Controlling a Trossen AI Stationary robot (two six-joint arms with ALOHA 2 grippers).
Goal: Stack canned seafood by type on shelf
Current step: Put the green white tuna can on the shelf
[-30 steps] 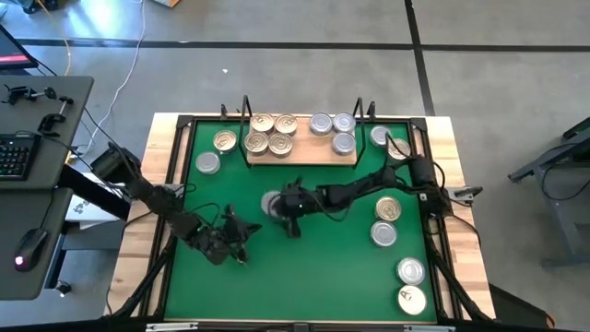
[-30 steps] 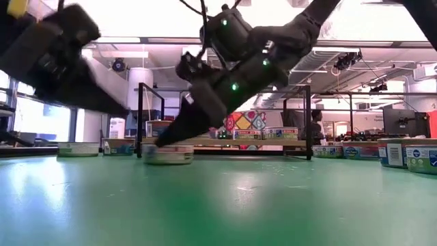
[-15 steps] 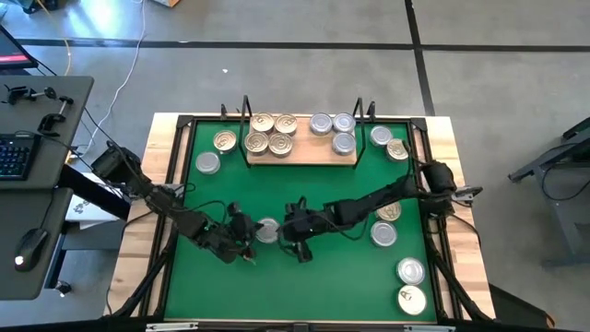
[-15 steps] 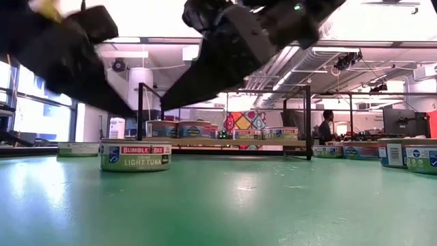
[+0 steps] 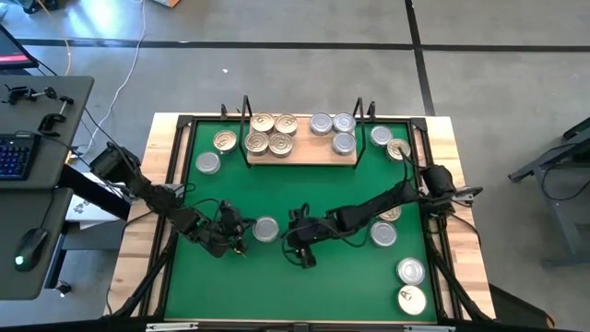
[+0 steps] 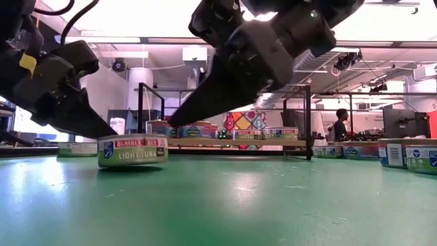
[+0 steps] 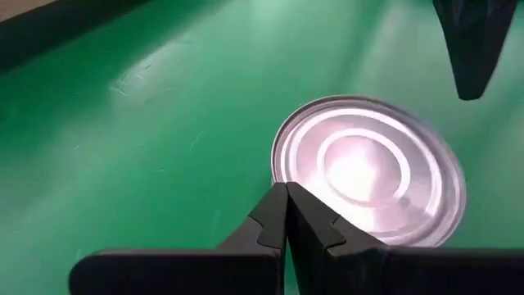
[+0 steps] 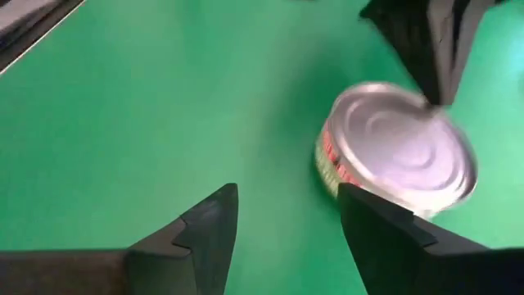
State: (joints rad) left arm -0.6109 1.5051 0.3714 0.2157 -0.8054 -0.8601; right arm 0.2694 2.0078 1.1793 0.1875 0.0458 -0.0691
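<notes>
approx 7 tins on shelf; rest loose on worktop; silver tin between left gripper, clenched, and right gripper, spread, empty.

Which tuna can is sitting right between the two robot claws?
The silver-topped can alone mid-mat. It sits between the left gripper and right gripper; all the others sit on the shelf or near the mat's edges.
</notes>
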